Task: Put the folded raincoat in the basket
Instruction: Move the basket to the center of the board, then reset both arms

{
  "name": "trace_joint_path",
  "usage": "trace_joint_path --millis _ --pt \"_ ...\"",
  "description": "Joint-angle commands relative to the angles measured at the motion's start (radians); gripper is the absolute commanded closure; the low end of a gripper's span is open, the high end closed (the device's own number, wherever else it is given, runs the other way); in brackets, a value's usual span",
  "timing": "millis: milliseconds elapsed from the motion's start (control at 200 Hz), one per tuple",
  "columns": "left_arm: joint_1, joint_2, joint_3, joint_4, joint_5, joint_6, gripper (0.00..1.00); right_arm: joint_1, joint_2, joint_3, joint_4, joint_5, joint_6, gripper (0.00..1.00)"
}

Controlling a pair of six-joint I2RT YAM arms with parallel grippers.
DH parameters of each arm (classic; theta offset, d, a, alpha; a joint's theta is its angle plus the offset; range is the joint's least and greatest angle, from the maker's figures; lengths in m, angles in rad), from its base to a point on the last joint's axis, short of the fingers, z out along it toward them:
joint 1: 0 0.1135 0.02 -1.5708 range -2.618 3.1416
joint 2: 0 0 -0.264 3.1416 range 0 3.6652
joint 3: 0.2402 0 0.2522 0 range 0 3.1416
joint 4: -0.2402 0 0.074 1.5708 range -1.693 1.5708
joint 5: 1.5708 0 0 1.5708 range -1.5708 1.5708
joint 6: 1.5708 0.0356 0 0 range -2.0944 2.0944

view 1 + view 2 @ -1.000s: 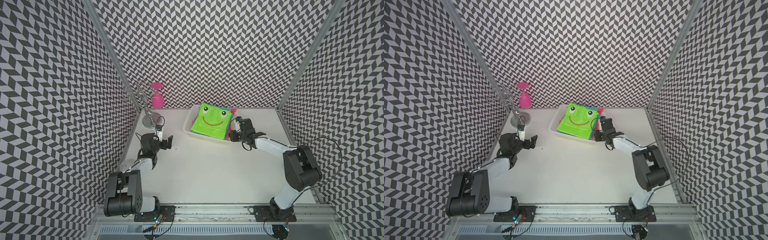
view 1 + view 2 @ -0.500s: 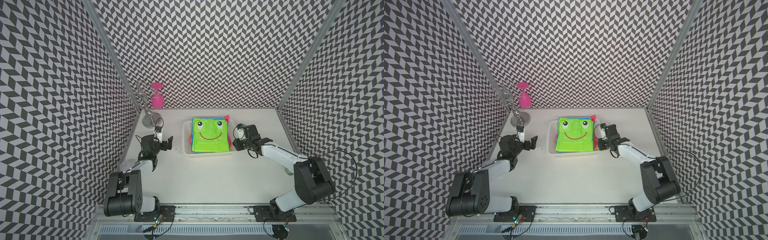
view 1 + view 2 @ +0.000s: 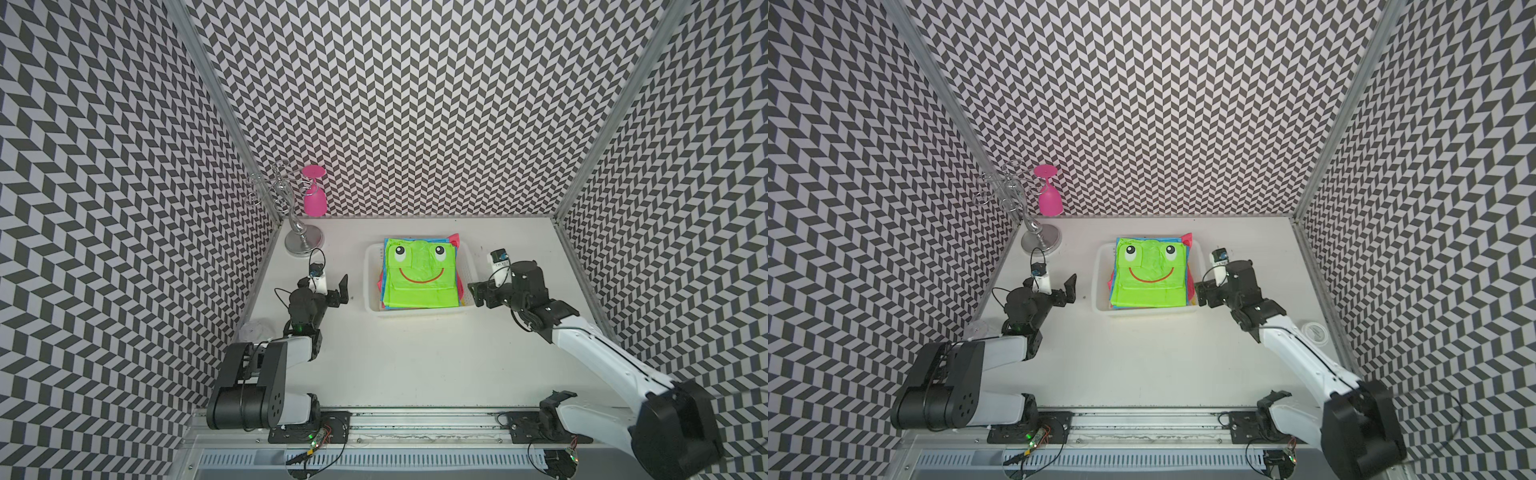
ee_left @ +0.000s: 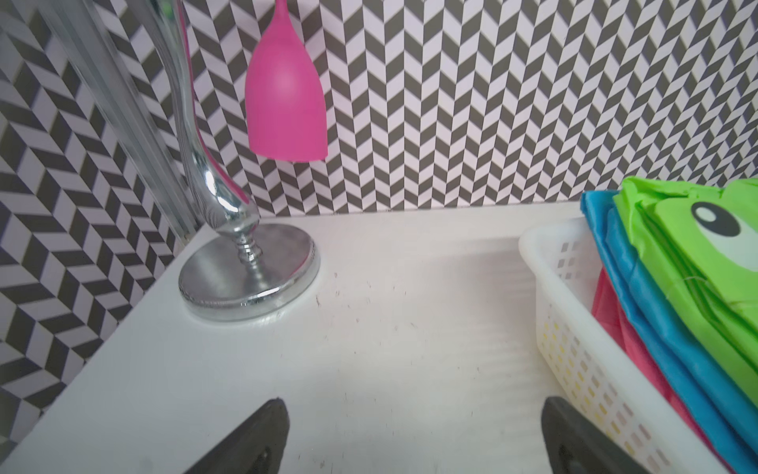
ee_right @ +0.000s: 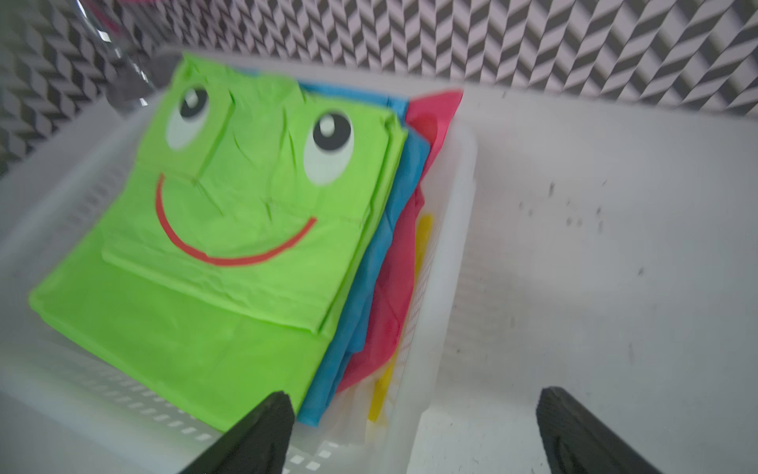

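The green raincoat [image 3: 417,276] lies flat in the basket [image 3: 371,286], on top of a stack [image 5: 381,295] of blue, pink and yellow folded ones, so the task looks done. The right claw [image 3: 477,294] is spread wide and empty just beside the basket's wall, likely to clear it without snagging cloth. The left claw [image 4: 414,427], also apart and empty, hangs low over the worktop [image 3: 415,357] on the other side, out of the way.

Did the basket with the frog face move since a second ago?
Yes. The basket slid forward, away from the back wall, and turned straight, while the silver stand stayed put.
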Motion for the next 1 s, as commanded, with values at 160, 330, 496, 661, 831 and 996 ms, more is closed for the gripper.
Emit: trace_joint_path --millis 160,330,496,661,831,996 --pt "-0.011 0.145 -0.090 0.381 -0.100 0.022 0.01 -0.142 -0.301 -0.424 0.668 0.122 -0.053 0.00" --pt "0.013 0.135 -0.026 0.237 -0.108 -0.021 0.00 -0.362 -0.135 -0.527 0.909 -0.101 -0.015 0.00" --pt "0.015 0.142 -0.032 0.258 -0.102 -0.022 0.00 -0.380 0.104 -0.560 1.202 -0.112 0.023 0.00" --pt "0.016 0.139 -0.027 0.241 -0.101 -0.023 0.01 -0.395 0.286 -0.552 1.425 -0.084 0.009 0.00" --pt "0.016 0.140 -0.027 0.246 -0.101 -0.023 0.00 -0.399 0.477 -0.513 1.504 -0.137 -0.016 0.00" --pt "0.016 0.138 -0.029 0.248 -0.101 -0.023 0.01 -0.350 0.458 -0.478 1.403 -0.046 -0.047 0.00"
